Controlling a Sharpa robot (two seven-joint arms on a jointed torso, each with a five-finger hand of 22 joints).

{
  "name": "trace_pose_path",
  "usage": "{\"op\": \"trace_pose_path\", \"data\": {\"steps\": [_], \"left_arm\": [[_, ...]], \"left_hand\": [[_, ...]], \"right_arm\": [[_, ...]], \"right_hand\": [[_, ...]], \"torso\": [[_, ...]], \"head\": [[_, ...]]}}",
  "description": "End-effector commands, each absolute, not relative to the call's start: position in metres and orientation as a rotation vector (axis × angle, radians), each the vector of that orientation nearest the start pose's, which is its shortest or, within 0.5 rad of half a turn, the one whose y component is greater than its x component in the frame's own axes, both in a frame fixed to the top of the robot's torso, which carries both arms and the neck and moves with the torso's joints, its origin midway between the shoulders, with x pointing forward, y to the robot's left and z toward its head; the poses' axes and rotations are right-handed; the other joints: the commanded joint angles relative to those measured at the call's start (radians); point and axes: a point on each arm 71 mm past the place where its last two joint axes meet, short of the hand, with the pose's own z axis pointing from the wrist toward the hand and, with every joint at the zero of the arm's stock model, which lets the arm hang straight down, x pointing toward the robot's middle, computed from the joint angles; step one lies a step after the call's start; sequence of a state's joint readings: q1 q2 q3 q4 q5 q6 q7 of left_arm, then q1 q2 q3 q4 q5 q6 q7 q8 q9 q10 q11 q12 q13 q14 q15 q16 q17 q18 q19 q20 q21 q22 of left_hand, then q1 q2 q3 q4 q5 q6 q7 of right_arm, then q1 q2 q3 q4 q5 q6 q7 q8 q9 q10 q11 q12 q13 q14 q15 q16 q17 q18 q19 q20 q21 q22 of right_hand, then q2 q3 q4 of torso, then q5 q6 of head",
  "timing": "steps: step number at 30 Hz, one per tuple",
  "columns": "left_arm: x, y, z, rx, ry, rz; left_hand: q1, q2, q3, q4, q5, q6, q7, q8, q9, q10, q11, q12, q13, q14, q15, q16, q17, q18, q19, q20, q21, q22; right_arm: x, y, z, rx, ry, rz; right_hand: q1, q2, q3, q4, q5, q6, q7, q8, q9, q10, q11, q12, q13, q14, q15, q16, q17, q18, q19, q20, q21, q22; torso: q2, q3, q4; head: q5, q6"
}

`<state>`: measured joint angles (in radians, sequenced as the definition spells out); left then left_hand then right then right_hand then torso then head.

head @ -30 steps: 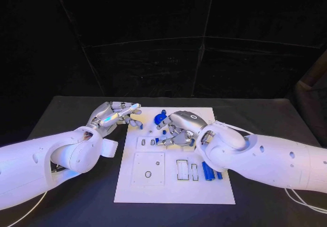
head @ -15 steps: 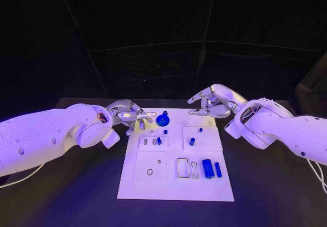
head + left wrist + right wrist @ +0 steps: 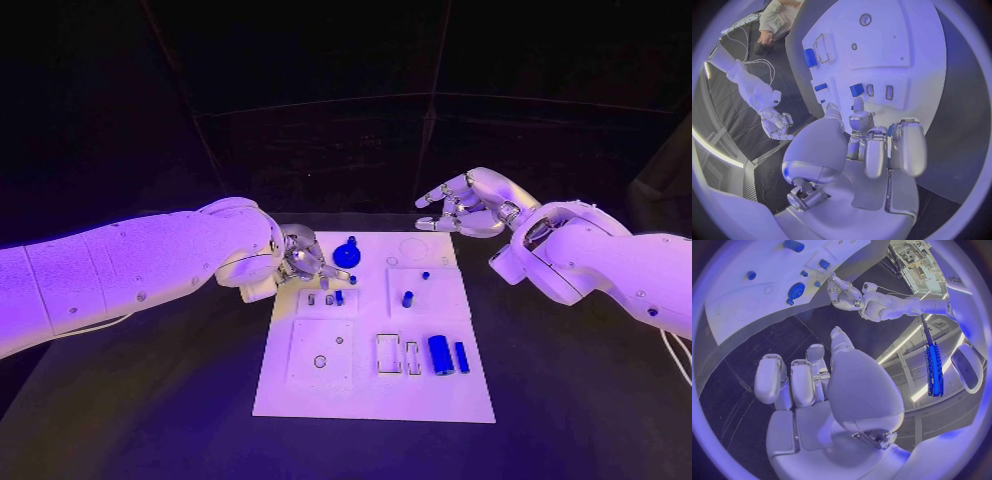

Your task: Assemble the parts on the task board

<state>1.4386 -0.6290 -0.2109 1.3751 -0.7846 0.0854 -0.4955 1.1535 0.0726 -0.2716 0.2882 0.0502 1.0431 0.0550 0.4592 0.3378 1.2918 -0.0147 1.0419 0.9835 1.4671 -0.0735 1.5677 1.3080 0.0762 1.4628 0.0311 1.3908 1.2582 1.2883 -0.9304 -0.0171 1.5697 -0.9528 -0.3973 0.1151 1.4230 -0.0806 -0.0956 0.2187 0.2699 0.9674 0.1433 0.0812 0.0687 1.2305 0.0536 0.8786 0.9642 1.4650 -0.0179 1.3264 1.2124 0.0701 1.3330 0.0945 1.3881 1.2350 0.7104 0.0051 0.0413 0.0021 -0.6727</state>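
Observation:
The white task board [image 3: 375,385] lies in the middle of the black table. On it are a round blue knob [image 3: 346,254], small blue pegs [image 3: 407,298] and two blue bars [image 3: 440,355] near the right edge. My left hand [image 3: 299,256] hovers low over the board's far-left corner with its fingers [image 3: 907,145] curled together. A sliver of blue shows between them; I cannot tell if it is held. A blue part [image 3: 856,90] sits beside two slots just ahead of them. My right hand [image 3: 469,205] hangs in the air beyond the far-right corner, its fingers [image 3: 792,380] loosely apart and holding nothing.
The board's near-left plate [image 3: 320,355] has an oval hole and a small round hole. A rectangular slot [image 3: 387,355] lies left of the bars. Bare black table [image 3: 577,390] surrounds the board on both sides.
My right hand has lifted off the middle of the board and drawn back beyond its far-right corner. My left hand has moved right and down to the far-left corner.

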Motion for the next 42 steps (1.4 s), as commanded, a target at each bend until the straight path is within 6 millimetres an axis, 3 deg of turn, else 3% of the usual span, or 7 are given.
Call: {"op": "trace_pose_path", "data": {"steps": [1, 6, 11, 26, 42], "left_arm": [[0.52, 0.154, -0.179, -0.193, 2.372, -0.382], [0.523, 0.142, -0.18, -0.162, 2.381, -0.353], [0.524, 0.133, -0.18, -0.138, 2.38, -0.342], [0.526, 0.123, -0.182, -0.08, 2.421, -0.314], [0.529, 0.118, -0.187, -0.056, 2.445, -0.293]], "left_hand": [[-0.009, 0.003, -0.012, -0.001, -0.003, -0.013, 0.0, 0.019, 0.018, 0.005, -0.003, 0.02, 0.019, 0.104, -0.007, 0.003, 0.263, -0.021, 0.02, -0.004, 0.011, 0.018], [-0.024, 0.007, -0.034, -0.002, -0.003, -0.036, -0.005, 0.062, 0.061, 0.011, -0.007, 0.05, 0.049, 0.104, -0.011, 0.003, 0.263, -0.026, 0.027, -0.008, 0.03, 0.048], [-0.028, 0.008, -0.041, -0.001, -0.003, -0.045, -0.007, 0.076, 0.076, 0.013, -0.008, 0.058, 0.057, 0.104, -0.011, 0.003, 0.263, -0.027, 0.028, -0.009, 0.035, 0.058], [-0.013, 0.018, -0.041, -0.009, -0.002, -0.059, -0.007, 0.095, 0.097, 0.014, -0.008, 0.066, 0.066, 0.104, -0.012, 0.003, 0.263, -0.029, 0.03, -0.01, 0.041, 0.068], [0.01, 0.028, -0.035, -0.02, -0.002, -0.071, -0.007, 0.111, 0.117, 0.013, -0.008, 0.071, 0.07, 0.104, -0.011, 0.003, 0.263, -0.029, 0.03, -0.008, 0.044, 0.073]], "right_arm": [[0.494, -0.23, -0.122, 0.232, 1.528, 0.988], [0.495, -0.231, -0.123, 0.232, 1.534, 0.975], [0.495, -0.231, -0.123, 0.231, 1.538, 0.97], [0.497, -0.229, -0.125, 0.229, 1.555, 0.964], [0.499, -0.226, -0.126, 0.226, 1.564, 0.966]], "right_hand": [[0.002, 0.009, -0.004, -0.004, 0.007, 0.007, -0.003, 0.006, 0.001, -0.002, -0.001, -0.006, -0.003, 0.026, -0.002, -0.004, -0.002, 0.008, -0.003, -0.002, -0.005, -0.001], [0.002, 0.01, -0.006, -0.004, 0.011, 0.007, -0.004, 0.007, 0.001, -0.003, -0.001, -0.008, -0.005, 0.025, -0.003, -0.006, -0.004, 0.008, -0.004, -0.002, -0.006, -0.002], [0.001, 0.01, -0.007, -0.005, 0.013, 0.007, -0.004, 0.007, 0.001, -0.003, -0.001, -0.011, -0.008, 0.025, -0.003, -0.009, -0.008, 0.009, -0.005, -0.003, -0.008, -0.005], [-0.001, 0.011, -0.011, -0.005, 0.019, 0.008, -0.004, 0.007, 0.001, -0.003, -0.002, -0.011, -0.009, 0.024, -0.003, -0.013, -0.012, 0.01, -0.007, -0.003, -0.011, -0.009], [0.002, 0.019, -0.017, -0.01, 0.046, 0.008, -0.005, 0.008, 0.001, -0.002, -0.003, -0.016, -0.016, 0.026, -0.005, -0.018, -0.014, 0.01, -0.007, -0.005, -0.015, -0.013]], "torso": [[-0.006, 0.0032, -0.0014], [-0.003, 0.0032, -0.0015], [-0.002, 0.0016, -0.002], [0.0, 0.0002, -0.001], [0.0, 0.001, -0.0013]], "head": [[0.003, -0.001], [0.005, -0.003], [0.007, -0.006], [0.007, -0.018], [0.007, -0.029]]}}
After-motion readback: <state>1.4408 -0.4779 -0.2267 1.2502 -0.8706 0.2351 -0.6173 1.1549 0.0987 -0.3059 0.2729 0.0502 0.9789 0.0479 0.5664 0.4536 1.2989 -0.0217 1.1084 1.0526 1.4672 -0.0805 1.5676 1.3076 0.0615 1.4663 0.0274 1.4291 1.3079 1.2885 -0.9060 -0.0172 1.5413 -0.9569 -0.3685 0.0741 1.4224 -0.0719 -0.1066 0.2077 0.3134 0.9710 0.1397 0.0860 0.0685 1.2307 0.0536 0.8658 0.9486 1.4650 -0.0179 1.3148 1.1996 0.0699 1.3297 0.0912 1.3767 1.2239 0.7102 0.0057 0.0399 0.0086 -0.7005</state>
